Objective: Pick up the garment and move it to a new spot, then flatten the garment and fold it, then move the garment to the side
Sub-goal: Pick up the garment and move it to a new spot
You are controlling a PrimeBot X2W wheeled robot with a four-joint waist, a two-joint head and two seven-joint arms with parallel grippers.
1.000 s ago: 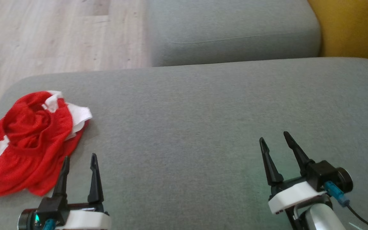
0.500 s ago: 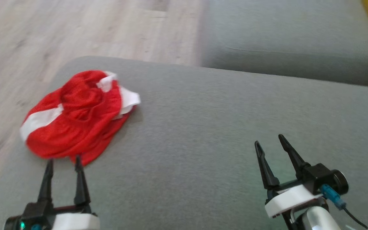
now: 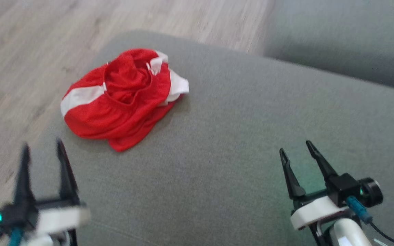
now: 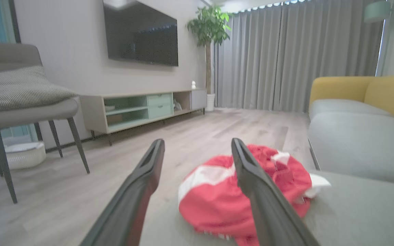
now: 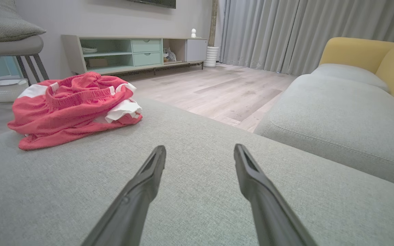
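Note:
The garment (image 3: 123,97), red mesh shorts with white side stripes, lies crumpled near the far left corner of the grey cushion (image 3: 238,136). It also appears ahead of the fingers in the left wrist view as a red garment (image 4: 217,201) and at the left in the right wrist view as the same garment (image 5: 74,107). My left gripper (image 3: 41,147) hovers open at the cushion's near left edge, short of the garment and holding nothing. My right gripper (image 3: 296,148) is open over the cushion at the lower right, far from the cloth.
Wooden floor (image 3: 29,51) lies beyond the cushion's left and far edges. A second grey cushion (image 3: 347,48) sits at the far right, backed by yellow upholstery (image 5: 361,51). A chair (image 4: 19,102), a TV cabinet (image 4: 142,106) and a potted plant (image 4: 209,27) stand across the room.
The head camera has swung left, so the garment now sits higher and nearer the picture's centre. My left gripper sits farther left over the cushion's edge; the garment itself has not moved.

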